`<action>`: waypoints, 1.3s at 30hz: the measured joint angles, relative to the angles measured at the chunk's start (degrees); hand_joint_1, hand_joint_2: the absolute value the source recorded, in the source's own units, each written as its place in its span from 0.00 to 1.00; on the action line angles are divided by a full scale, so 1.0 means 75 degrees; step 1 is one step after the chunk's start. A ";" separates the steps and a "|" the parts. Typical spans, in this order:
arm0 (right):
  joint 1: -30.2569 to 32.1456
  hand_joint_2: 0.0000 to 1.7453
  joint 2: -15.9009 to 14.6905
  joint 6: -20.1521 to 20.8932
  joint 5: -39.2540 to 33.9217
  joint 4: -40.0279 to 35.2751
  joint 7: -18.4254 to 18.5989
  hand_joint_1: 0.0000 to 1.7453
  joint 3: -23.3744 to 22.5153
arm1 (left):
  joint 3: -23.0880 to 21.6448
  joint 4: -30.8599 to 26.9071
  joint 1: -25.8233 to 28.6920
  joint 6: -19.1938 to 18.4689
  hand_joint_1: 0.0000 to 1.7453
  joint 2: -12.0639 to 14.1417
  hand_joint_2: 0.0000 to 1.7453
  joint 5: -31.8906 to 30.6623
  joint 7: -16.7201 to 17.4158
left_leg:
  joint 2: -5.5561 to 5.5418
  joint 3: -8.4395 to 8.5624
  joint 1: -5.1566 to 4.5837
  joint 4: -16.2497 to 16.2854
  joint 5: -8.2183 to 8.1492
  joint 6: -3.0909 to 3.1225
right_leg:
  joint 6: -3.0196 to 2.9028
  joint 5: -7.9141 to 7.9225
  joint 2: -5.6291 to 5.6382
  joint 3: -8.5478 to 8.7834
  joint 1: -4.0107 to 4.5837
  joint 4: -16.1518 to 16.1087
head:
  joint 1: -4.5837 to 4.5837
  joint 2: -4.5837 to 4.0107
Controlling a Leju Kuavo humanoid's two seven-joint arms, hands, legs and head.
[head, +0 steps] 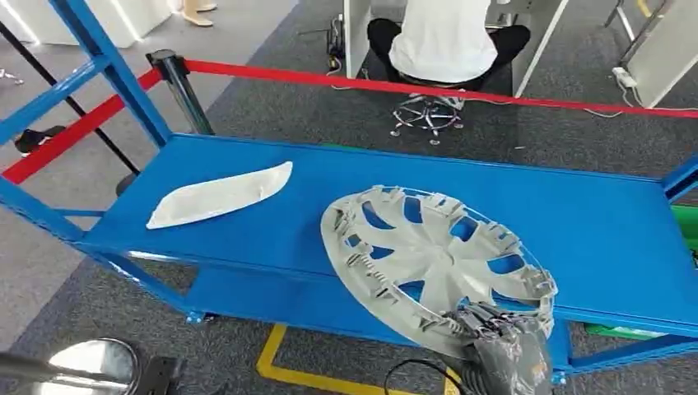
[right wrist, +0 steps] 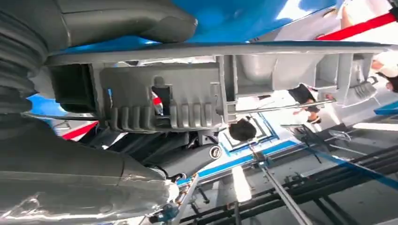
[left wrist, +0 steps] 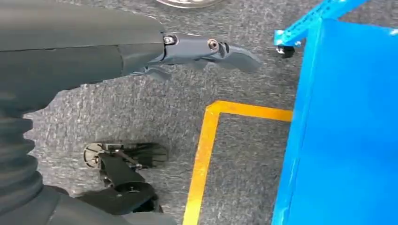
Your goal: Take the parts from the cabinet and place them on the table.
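Right hand [head: 504, 346] grips the grey wheel cover [head: 436, 267] by its near rim, held tilted just over the front edge of the blue shelf [head: 593, 222]. Left hand [left wrist: 206, 49] hangs low over the carpet, fingers loosely apart, holding nothing. Risk: a one-point rim grip on a wide disc could let it pivot or slip, or its far rim could catch the shelf. A white curved part [head: 218, 196] lies well apart to the left. Blue upright post [head: 111, 66] stands far left; open shelf surface lies to the right.

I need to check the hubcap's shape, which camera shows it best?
The head view: the whole grey hubcap shows, tilted, right hand gripping its near rim. Right wrist view gives just its ribbed edge close up.
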 joint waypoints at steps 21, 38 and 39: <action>0.0156 1.00 0.0064 -0.0105 -0.0277 0.0003 -0.0184 1.00 -0.0052 | 0.0009 0.0003 -0.0036 0.0102 0.00 -0.0012 1.00 -0.0111 0.0041 | 0.0047 0.0405 -0.0071 -0.0226 -0.0342 0.0300 | 0.0044 -0.0594 -0.0074 -0.1497 0.0053 0.1673 | -0.0035 0.0000; 0.0190 1.00 0.0140 -0.0184 -0.0396 0.0053 -0.0137 1.00 -0.0058 | 0.0017 0.0003 0.0007 0.0137 0.00 0.0000 1.00 -0.0134 0.0099 | 0.0041 -0.0839 0.0016 0.2243 -0.1371 -0.0220 | -0.0349 0.0401 -0.0092 -0.0262 0.0064 -0.0341 | -0.0105 0.0000; 0.0190 1.00 0.0146 -0.0184 -0.0402 0.0064 -0.0143 1.00 -0.0058 | 0.0018 0.0003 0.0007 0.0137 0.00 0.0006 1.00 -0.0134 0.0099 | 0.0041 -0.0660 0.0023 0.2163 -0.1113 -0.0226 | -0.0327 0.0487 -0.0090 -0.0367 0.0063 -0.0339 | -0.0107 0.0000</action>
